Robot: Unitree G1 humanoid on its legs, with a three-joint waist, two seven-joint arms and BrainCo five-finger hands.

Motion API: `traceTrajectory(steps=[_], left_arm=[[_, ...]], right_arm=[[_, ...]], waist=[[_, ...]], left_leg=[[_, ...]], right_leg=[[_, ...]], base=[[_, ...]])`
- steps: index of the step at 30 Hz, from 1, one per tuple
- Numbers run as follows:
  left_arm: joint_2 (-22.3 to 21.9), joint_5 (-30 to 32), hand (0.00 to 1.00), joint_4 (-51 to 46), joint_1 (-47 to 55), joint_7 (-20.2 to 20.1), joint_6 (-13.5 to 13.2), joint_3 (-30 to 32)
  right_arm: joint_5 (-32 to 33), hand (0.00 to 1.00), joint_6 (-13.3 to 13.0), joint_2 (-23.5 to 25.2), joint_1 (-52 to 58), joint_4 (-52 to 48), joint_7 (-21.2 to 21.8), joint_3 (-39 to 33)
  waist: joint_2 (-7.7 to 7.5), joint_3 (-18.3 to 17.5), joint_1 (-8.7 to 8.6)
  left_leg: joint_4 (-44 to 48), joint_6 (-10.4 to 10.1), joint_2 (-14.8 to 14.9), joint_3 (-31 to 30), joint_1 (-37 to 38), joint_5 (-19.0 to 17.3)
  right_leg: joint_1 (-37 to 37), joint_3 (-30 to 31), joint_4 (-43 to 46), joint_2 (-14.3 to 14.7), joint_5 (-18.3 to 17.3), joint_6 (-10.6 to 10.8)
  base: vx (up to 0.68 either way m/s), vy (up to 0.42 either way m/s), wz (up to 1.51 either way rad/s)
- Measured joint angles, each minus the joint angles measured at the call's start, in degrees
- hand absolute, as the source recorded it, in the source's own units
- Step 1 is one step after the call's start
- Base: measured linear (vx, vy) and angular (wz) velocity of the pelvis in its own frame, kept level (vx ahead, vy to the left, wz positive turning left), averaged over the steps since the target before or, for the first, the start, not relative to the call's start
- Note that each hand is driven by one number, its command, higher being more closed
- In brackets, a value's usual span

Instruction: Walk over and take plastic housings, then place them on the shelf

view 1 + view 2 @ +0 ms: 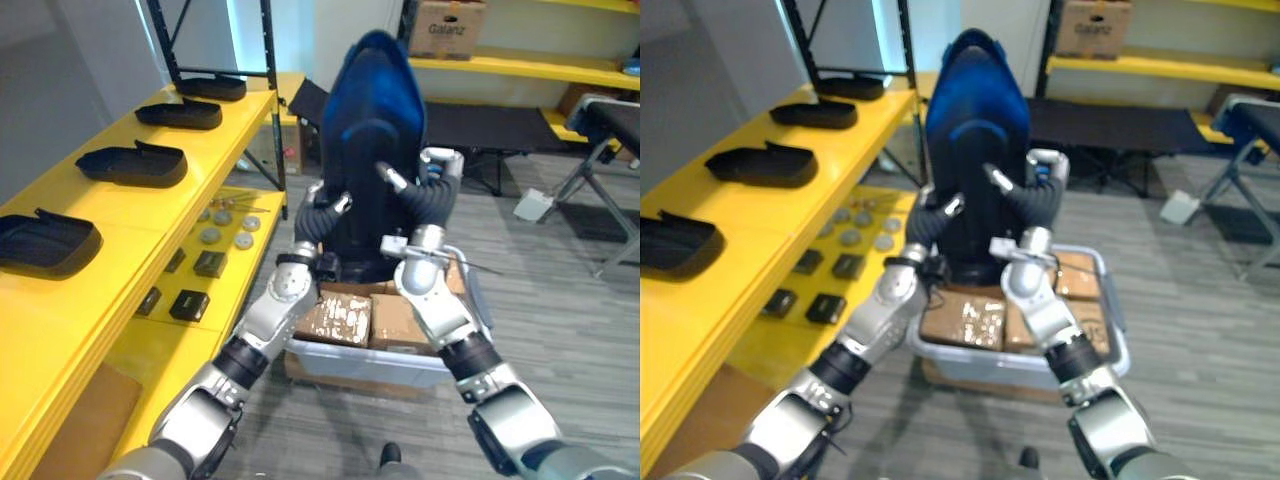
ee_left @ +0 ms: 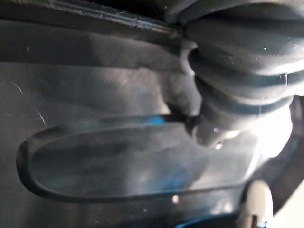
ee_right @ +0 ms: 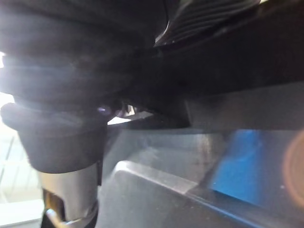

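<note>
Blue housing (image 1: pixel 365 120) upright at 12 o'clock, above bin (image 1: pixel 365 362). Left hand (image 1: pixel 322 215) and right hand (image 1: pixel 425 190) clamp its sides, fingers curled round it. Yellow shelf (image 1: pixel 130 210) at 9 o'clock.

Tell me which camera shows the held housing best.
Left eye view: the housing shows almost whole, upright, from its blue top to its dark base. The right eye view shows it much the same; both wrist views catch close patches of its dark surface.
</note>
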Motion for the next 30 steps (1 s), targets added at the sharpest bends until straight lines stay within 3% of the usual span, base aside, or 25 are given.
traceTrajectory(steps=[7,12,15,19,24,30], left_arm=[[0.7,14.0,1.00,-8.6,4.8,0.9,2.7,2.8],[-0.9,21.5,1.00,-13.0,7.4,1.3,3.2,7.4],[-1.0,23.6,1.00,-15.1,9.0,2.0,3.2,10.9],[-0.4,23.5,1.00,-16.5,11.2,2.9,1.4,14.2],[-0.7,23.4,1.00,-16.4,13.3,3.1,0.9,14.8],[-0.6,23.4,1.00,-16.2,14.3,3.2,0.9,14.9]], right_arm=[[1.1,0.00,0.0,0.5,7.2,-5.8,3.9,-2.2],[1.6,0.00,-1.0,0.2,13.0,-11.6,6.9,-4.9],[1.6,0.00,-2.4,-0.2,14.5,-13.3,7.4,-7.6],[1.6,0.00,-3.2,-1.7,15.4,-14.4,4.3,-13.2],[1.6,0.00,-4.9,-2.3,16.2,-17.8,3.9,-16.0],[2.7,0.00,-5.1,-2.4,20.6,-18.9,5.3,-18.5]], waist=[[0.27,-0.8,-0.30],[1.07,-1.2,-1.02],[1.59,-1.5,-1.08],[1.72,-1.6,-0.86],[1.77,-1.6,-0.97],[1.87,-1.7,-1.04]], left_leg=[[-0.4,0.0,0.0,1.2,0.7,-0.1],[-0.5,-0.1,0.0,1.5,0.7,-0.3],[-0.5,-0.1,0.0,1.5,0.7,-0.3],[-0.5,-0.3,0.0,1.5,0.8,-0.6],[-0.5,-0.4,0.0,2.1,0.9,-0.6],[-0.6,-0.2,0.0,3.2,1.4,-0.9]], right_leg=[[-0.4,0.3,0.3,0.1,-0.1,-0.1],[-0.6,0.4,0.4,0.2,-0.1,-0.1],[-0.6,0.5,0.4,0.2,-0.1,-0.1],[-0.6,0.5,0.4,0.2,-0.2,-0.3],[-0.8,1.0,0.4,0.2,-0.2,-0.3],[-1.2,2.1,0.4,0.3,-0.2,-0.3]], base=[[0.00,0.044,-0.06],[0.01,0.032,-0.03],[0.00,0.036,-0.01],[0.00,0.000,0.00],[0.00,0.021,-0.04],[0.01,0.032,-0.09]])
